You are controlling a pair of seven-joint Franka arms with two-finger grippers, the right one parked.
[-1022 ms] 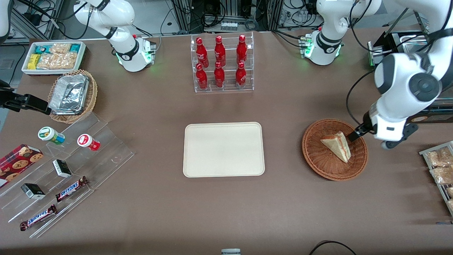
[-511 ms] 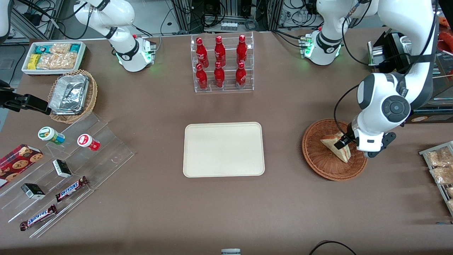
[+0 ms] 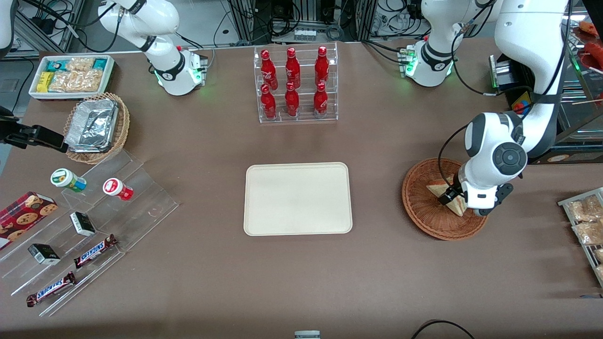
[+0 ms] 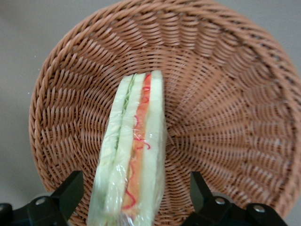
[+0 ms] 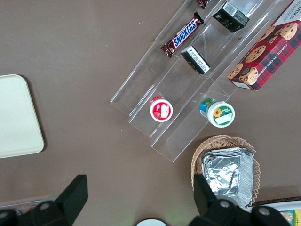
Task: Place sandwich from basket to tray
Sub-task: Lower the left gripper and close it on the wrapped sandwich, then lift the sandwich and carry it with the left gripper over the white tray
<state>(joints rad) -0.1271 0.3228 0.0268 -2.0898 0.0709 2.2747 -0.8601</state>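
Change: gripper (image 3: 448, 197) has come down from the basket's rim to the sandwich over the last second, so the reach is nearly done and the grasp is, I judge, the step in hand.

Front view, sandwich: sandwich (image 3: 445, 194) lies inside the basket (image 3: 424, 207), partly covered by the wrist of the working arm.

Front view, tray: tray (image 3: 297, 198) sits bare at mid-table, well apart from the basket, toward the parked arm's end.

Front view, way across: bare table between basket and tray; nothing stands in the straight line, though the basket's rim must be cleared on lifting.

Front view, other things: rack of red bottles (image 3: 294, 84) stands farther from the camera than the tray; bagged snacks (image 3: 584, 221) lie on the side of the basket away from the tray, near the table edge.

Left wrist view, sandwich: sandwich (image 4: 134, 150) rests on edge in the basket (image 4: 225, 94), its red and green filling facing the camera, wrapped in clear film.

Left wrist view, claw: fingers (image 4: 70, 193) are spread wide, one on each side of the wedge, with a gap at both sides; they hold nothing yet.

Right wrist view: corner of the tray (image 5: 19, 117) and a stepped clear stand (image 5: 188, 80) of small snacks, all well apart from the basket.
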